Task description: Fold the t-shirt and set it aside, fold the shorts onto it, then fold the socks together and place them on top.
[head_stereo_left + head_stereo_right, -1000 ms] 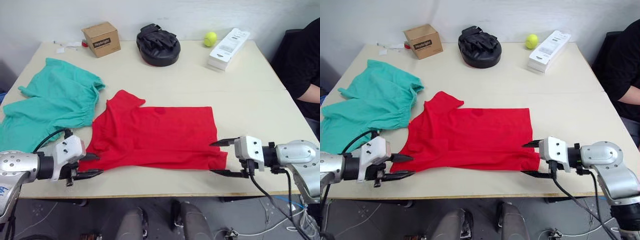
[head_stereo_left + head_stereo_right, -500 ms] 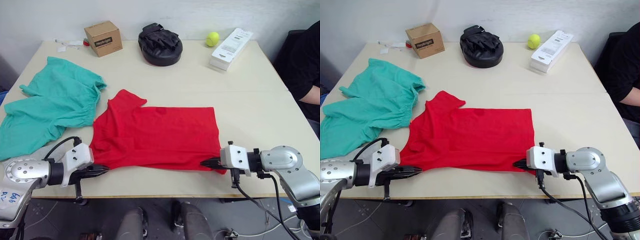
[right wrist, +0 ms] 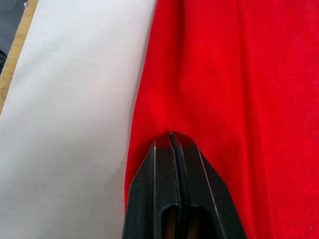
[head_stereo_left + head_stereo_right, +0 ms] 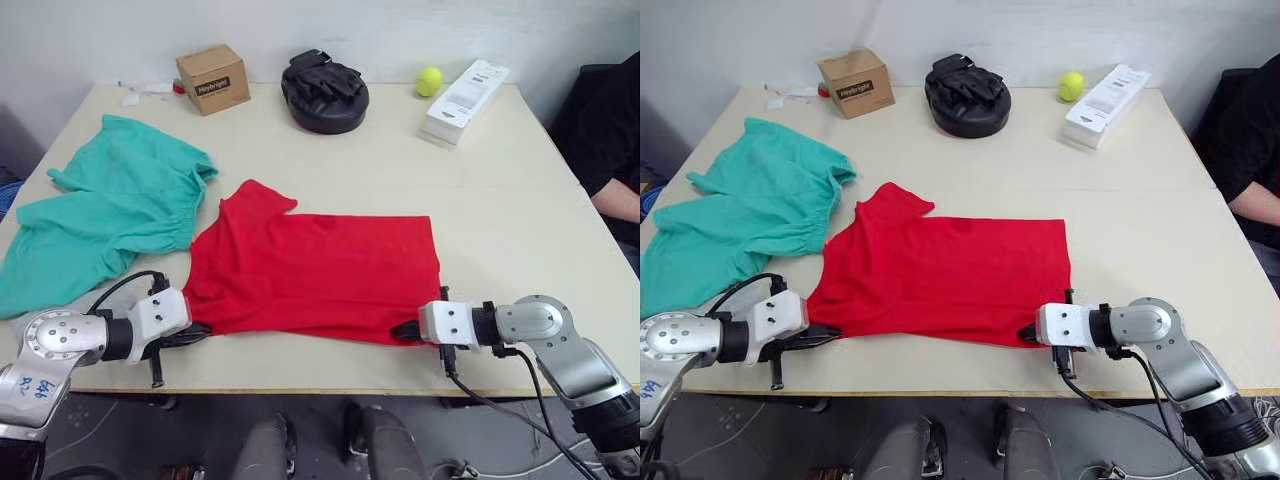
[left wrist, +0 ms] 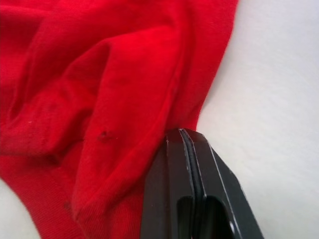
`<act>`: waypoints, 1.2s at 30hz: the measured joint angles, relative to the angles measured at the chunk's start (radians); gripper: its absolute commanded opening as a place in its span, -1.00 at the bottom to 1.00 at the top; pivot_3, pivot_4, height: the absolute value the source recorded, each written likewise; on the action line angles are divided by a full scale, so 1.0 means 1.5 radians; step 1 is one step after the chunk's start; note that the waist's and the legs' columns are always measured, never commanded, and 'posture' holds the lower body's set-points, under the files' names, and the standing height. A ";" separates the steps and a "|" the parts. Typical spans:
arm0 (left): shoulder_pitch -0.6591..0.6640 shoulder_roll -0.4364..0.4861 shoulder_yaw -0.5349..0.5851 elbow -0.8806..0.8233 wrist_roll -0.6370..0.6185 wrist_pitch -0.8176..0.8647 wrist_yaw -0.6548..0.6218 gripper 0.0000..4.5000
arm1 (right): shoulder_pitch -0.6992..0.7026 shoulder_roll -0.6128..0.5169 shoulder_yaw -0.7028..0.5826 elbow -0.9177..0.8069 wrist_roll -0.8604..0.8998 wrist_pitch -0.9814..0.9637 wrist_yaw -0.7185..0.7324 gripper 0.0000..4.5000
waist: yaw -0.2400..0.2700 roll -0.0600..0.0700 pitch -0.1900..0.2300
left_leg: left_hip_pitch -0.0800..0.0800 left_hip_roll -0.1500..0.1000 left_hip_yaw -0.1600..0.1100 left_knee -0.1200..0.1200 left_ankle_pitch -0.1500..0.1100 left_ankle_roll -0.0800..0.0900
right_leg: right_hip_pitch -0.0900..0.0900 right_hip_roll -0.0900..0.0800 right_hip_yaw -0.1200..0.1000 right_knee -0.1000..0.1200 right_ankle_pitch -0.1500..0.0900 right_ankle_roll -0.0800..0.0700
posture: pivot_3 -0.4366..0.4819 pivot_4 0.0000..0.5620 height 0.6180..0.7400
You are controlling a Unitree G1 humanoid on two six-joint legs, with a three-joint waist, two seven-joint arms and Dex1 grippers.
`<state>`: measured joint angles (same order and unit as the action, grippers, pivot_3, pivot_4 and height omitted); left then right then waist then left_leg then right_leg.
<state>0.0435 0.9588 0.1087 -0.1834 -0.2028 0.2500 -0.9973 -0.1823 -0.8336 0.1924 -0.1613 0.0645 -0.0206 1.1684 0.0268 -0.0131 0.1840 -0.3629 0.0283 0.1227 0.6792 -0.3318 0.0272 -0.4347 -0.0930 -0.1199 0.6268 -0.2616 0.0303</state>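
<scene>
Left eye view has the t-shirt lying flat near the front edge of the table, already doubled over into a wide red rectangle with 1 sleeve poking out toward the back left. The shorts sit just left of it, spread out and not folded, their elastic edge nearly touching the red sleeve.

Big change from 1 second ago: both grippers were hanging off the tee's 2 front corners with their fingers wide apart, and now they've slid in and clamped down. The left gripper is on the front-left corner, and in the left wrist view its fingers are pressed flat together right at the bunched red hem. The right gripper is on the front-right corner, and the right wrist view shows the same deal, fingers squeezed together with red cloth at the tips. The shirt itself hasn't really shifted yet.

Along the back of the table: a cardboard box, a black round pad, a tennis ball and a white box. A person's arm in a dark sleeve is at the far right.
</scene>
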 measured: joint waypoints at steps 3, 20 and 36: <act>-0.014 0.000 -0.004 0.040 0.008 -0.028 0.003 -1.00 | 0.027 -0.053 -0.014 0.000 0.009 -0.016 0.016 -0.99 | 0.003 0.003 -0.002 | 0.005 0.000 -0.001 -0.001 -0.003 -0.001 | 0.006 0.000 0.000 -0.002 -0.001 0.000 | -0.05 -0.47 1.00; -0.056 0.004 0.053 -0.003 -0.105 0.114 -0.021 -1.00 | 0.017 -0.063 -0.065 -0.013 0.184 0.090 0.060 -0.99 | -0.005 0.002 -0.003 | 0.003 0.001 -0.001 -0.004 -0.002 0.000 | 0.002 0.000 0.000 -0.002 -0.002 0.000 | -0.05 -0.47 1.00; -0.213 -0.060 -0.122 0.098 0.010 0.104 0.043 -1.00 | -0.079 0.094 0.078 0.002 0.012 0.132 -0.076 -0.99 | 0.000 0.002 -0.004 | 0.006 0.000 0.000 -0.007 0.000 -0.002 | 0.004 0.000 0.000 -0.003 -0.002 0.000 | -0.05 -0.47 1.00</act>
<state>-0.2756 0.8696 -0.0749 -0.0365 -0.1872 0.4062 -0.9330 -0.3014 -0.6933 0.3093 -0.1585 0.0821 0.1768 1.0545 0.0269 -0.0096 0.1786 -0.3546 0.0276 0.1225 0.6680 -0.3313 0.0240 -0.4280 -0.0932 -0.1205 0.6226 -0.2646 0.0309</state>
